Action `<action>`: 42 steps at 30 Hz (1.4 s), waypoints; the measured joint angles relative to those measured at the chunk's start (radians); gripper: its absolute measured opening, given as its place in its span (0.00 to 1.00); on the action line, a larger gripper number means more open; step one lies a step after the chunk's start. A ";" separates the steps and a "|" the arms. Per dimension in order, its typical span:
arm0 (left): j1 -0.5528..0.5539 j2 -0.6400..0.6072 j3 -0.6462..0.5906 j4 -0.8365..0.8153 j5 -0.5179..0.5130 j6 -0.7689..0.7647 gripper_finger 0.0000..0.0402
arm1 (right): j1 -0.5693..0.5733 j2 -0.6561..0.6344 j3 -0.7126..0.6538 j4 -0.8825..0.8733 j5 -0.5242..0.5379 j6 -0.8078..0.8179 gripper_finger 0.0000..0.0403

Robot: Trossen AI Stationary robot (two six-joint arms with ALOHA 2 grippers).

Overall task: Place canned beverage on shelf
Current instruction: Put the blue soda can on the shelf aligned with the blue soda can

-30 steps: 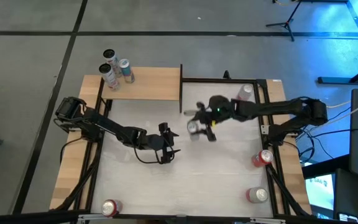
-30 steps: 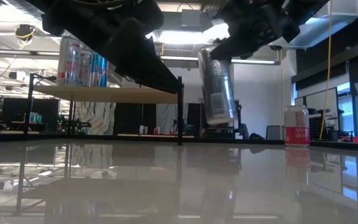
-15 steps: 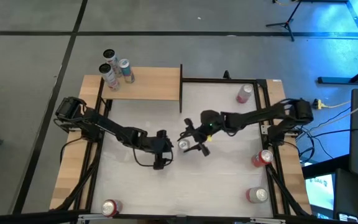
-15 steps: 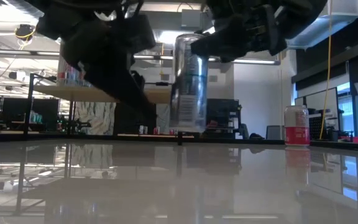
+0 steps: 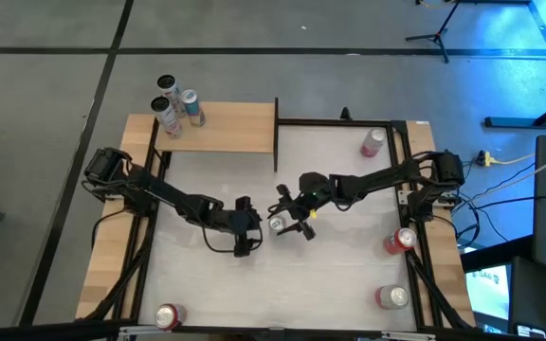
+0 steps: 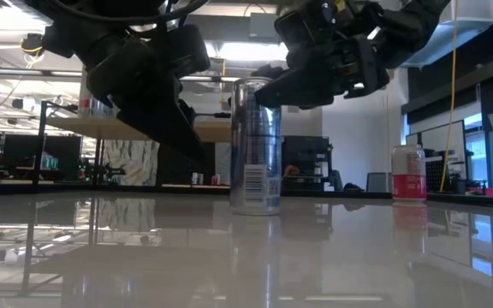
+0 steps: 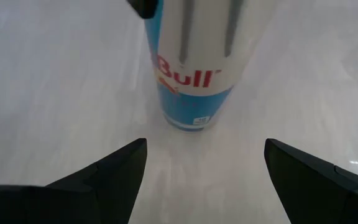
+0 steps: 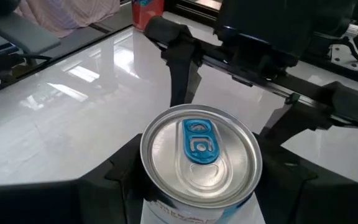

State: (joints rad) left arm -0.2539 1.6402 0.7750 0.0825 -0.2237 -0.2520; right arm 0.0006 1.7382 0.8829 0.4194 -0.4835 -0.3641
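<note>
Silver can (image 6: 256, 145): printed blue and silver-white with red lettering, glossy; lid (image 8: 199, 153) satin aluminium with blue tab. White tabletop (image 6: 246, 257) beneath it: smooth, mirror-glossy. Shelf (image 5: 224, 126) beyond the can: matt tan wood, black metal edge. Gripper fingers (image 7: 104, 180) facing the can: matt black plastic.

I see two slim arms, all matte black, built from jointed segments with rounded housings at the shoulders by the table's side rails. A black cable loops loose under my left arm (image 5: 173, 201), and more cabling hangs beside my right arm (image 5: 387, 178) near its base. The left gripper (image 7: 201, 171) ends in two flat, wedge-shaped dark fingers. The right gripper (image 5: 287, 216) is blocky and black, with a small yellow mark on its body
</note>
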 joint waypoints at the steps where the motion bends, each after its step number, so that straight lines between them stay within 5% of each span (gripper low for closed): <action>1: 0.000 0.000 0.000 0.001 0.000 0.003 0.78 | 0.000 0.000 0.000 0.000 0.002 -0.001 0.54; 9: 0.000 0.000 0.000 0.012 0.000 0.018 0.78 | 0.000 -0.037 0.002 -0.028 0.139 0.017 0.95; 17: 0.000 0.000 0.000 0.017 -0.067 0.019 0.78 | 0.001 -0.258 0.002 -0.362 0.151 0.068 0.80; 22: 0.001 0.000 0.000 0.022 -0.146 0.025 0.78 | 0.031 -0.282 -0.004 -0.490 0.158 0.149 0.76; 37: 0.013 0.006 0.000 0.119 -0.139 0.131 0.78 | 0.170 -0.106 -0.079 -0.176 0.155 0.158 0.73; 42: 0.011 0.006 0.000 0.146 -0.055 0.132 0.78 | 0.169 -0.098 -0.079 -0.178 0.275 0.158 0.73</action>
State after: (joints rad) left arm -0.2424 1.6459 0.7746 0.2283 -0.2791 -0.1203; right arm 0.1692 1.6398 0.8036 0.2417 -0.2086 -0.2065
